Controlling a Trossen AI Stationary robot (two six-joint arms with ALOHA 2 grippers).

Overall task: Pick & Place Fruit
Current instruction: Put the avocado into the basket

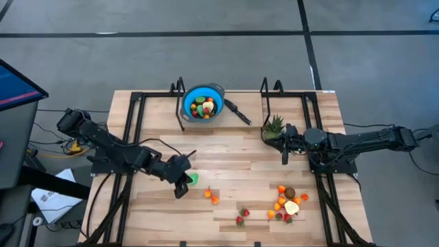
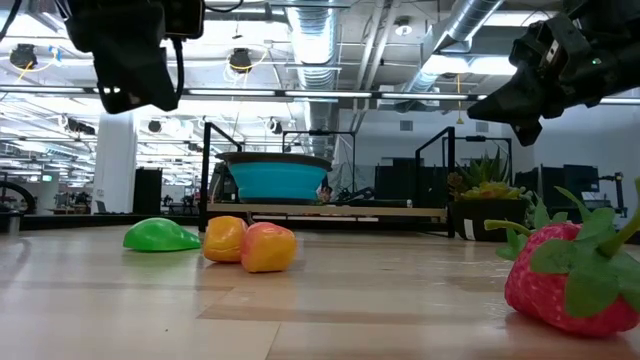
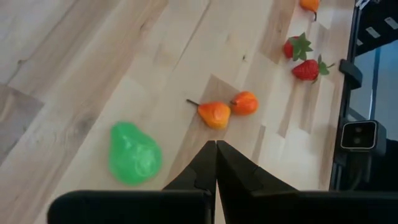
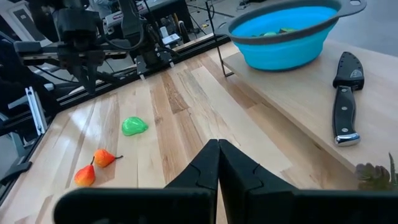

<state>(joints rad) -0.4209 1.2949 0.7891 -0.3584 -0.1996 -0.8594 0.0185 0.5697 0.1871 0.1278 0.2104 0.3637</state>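
Note:
A green pear (image 1: 193,179) lies on the wooden table beside my left gripper (image 1: 184,188), which hangs shut above the table. In the left wrist view the pear (image 3: 133,154) lies to one side of the shut tips (image 3: 216,144), and two orange fruits (image 3: 227,109) lie ahead of them. Two strawberries (image 1: 241,216) and a cluster of small fruits (image 1: 288,202) lie toward the near right. My right gripper (image 1: 284,149) waits shut at the right, clear of the table; its tips (image 4: 219,143) point across the table. Both hold nothing.
A blue bowl (image 1: 203,103) with several fruits in it stands on a raised board at the far edge, with a black knife (image 1: 239,112) beside it. A spiky green plant (image 1: 274,127) stands by the right arm. Black frame rails (image 1: 134,116) run along both sides.

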